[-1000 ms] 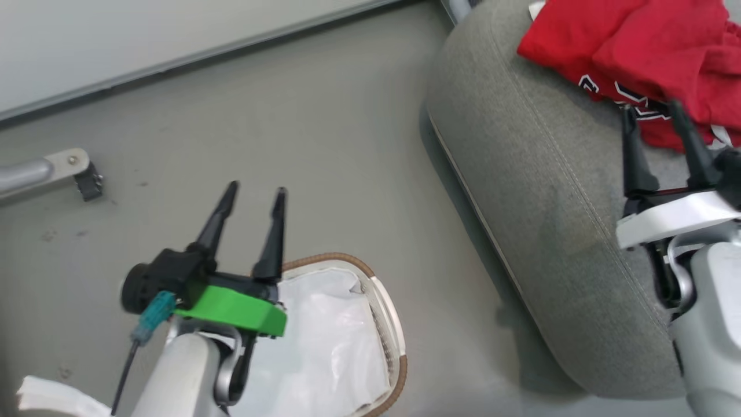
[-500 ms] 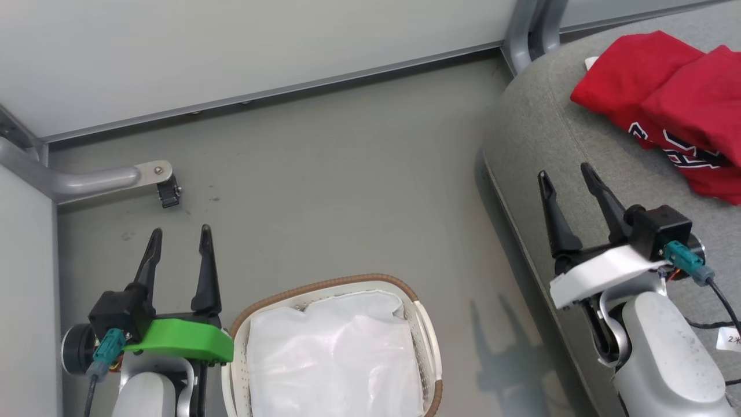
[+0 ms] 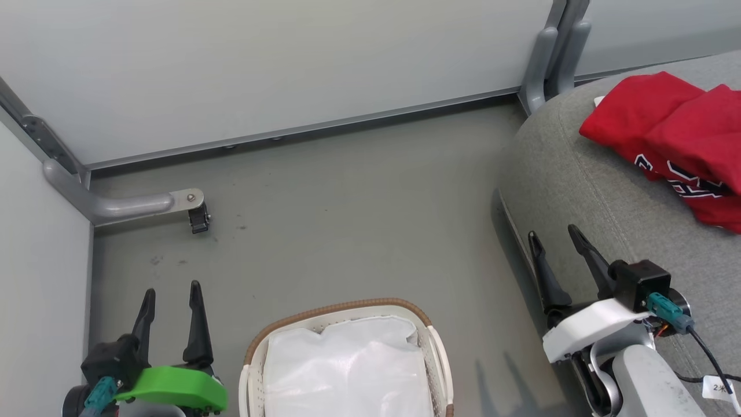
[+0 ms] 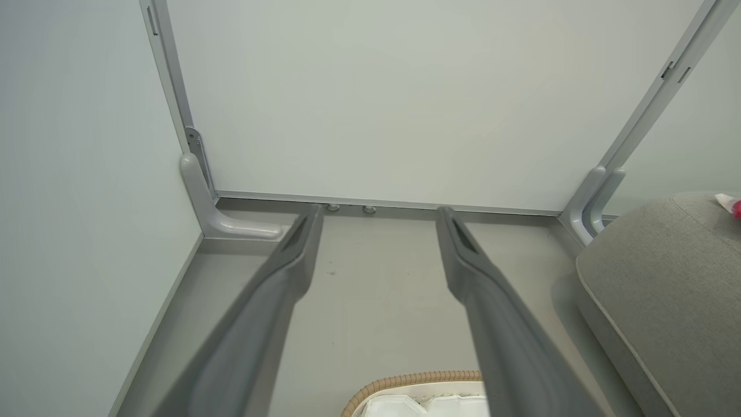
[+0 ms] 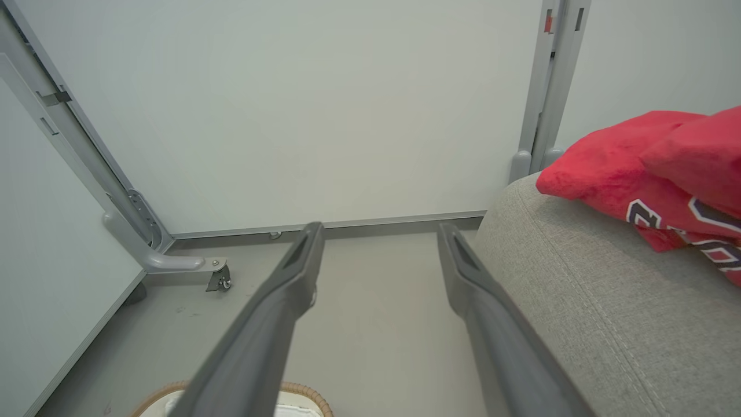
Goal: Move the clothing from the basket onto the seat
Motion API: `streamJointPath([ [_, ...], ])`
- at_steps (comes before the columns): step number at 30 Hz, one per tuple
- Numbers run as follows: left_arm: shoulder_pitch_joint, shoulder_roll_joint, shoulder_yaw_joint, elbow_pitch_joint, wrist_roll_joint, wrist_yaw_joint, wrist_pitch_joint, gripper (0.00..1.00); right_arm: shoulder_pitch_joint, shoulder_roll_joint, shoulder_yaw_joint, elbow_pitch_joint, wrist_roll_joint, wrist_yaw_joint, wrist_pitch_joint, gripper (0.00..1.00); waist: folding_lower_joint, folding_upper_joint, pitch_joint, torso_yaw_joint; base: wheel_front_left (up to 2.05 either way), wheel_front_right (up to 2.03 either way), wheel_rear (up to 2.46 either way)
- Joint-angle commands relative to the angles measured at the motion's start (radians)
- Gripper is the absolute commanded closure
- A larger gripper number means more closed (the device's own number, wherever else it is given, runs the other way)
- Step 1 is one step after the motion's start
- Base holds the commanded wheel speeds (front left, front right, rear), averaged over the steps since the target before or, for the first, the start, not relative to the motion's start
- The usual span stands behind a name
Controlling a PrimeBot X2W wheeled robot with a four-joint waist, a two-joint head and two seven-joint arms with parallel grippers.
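Note:
The red clothing point(image 3: 671, 142) lies bunched on the grey seat point(image 3: 584, 191) at the upper right; its navy-and-white lettering faces me, and it also shows as red clothing point(image 5: 654, 174) on the seat point(image 5: 579, 278) in the right wrist view. On the floor at bottom centre stands the basket point(image 3: 341, 307), lined with a plain white sheet point(image 3: 347, 370). My left gripper point(image 3: 172, 295) is open and empty, left of the basket. My right gripper point(image 3: 553, 236) is open and empty over the seat's front corner, short of the clothing.
Pale partition walls close the back and left. A grey wall foot with a small black caster point(image 3: 198, 219) juts out at the left, and a grey post point(image 3: 547, 58) stands behind the seat. Bare grey floor point(image 3: 359, 220) lies between basket, wall and seat.
The head camera has swung, so the whole picture shifted and the wall came into view. Both grippers sit lower in the picture, still open; the right one has drawn back from the clothing.

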Motion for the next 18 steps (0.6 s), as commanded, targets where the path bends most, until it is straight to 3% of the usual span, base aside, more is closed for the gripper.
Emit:
streamJointPath([
  [1,0.022,0.002,-0.001,0.0,-0.015,0.005,-0.001,0.0,0.022,0.0,-0.002,-0.001,-0.005,-0.001,0.0,0.0,0.0,0.0,-0.015,-0.001,0.0,0.0,0.0],
  [2,0.026,0.002,-0.003,0.001,-0.014,0.004,-0.001,0.0,0.029,0.001,-0.004,-0.001,-0.004,-0.001,0.0,0.0,0.0,0.0,-0.018,0.0,0.0,0.0,0.0],
  [3,0.018,-0.001,-0.003,0.006,-0.011,0.0,0.0,1.0,0.02,0.005,-0.001,0.004,0.0,0.0,0.0,1.0,0.0,0.0,-0.012,0.0,0.0,0.0,0.0],
  [7,0.022,-0.005,-0.002,0.037,-0.023,0.0,0.004,1.0,0.043,0.013,0.002,0.03,0.013,0.0,0.003,1.0,0.0,0.0,-0.014,0.0,0.0,0.0,0.0],
  [18,0.009,-0.004,0.012,0.024,-0.216,-0.002,0.06,1.0,0.053,0.016,-0.028,0.011,0.212,0.0,0.057,1.0,0.0,0.0,-0.022,0.006,0.0,0.0,0.0],
])
